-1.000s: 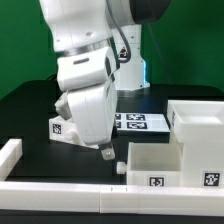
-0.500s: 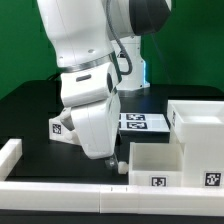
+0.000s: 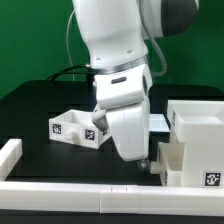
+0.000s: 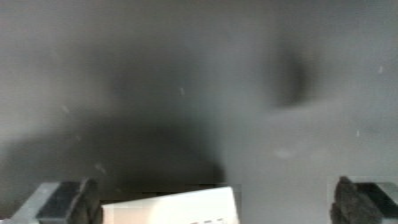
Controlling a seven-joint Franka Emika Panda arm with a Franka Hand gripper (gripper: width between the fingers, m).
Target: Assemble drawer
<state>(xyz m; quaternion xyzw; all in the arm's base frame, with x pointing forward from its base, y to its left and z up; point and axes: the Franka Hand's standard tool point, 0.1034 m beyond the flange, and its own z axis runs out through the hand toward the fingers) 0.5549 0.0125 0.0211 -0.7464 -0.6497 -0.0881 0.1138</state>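
Black tabletop (image 3: 30,115); hand (image 3: 143,160) low, fingers spread wide, empty. Near tray (image 3: 185,165) sits just beside it toward the exterior view's right, corner under the hand in wrist view.

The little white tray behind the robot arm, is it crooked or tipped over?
The small tray sits skewed on the black table, turned at an angle to the big white box and the front rail. It is not tipped over. Nothing looks broken or spilled.
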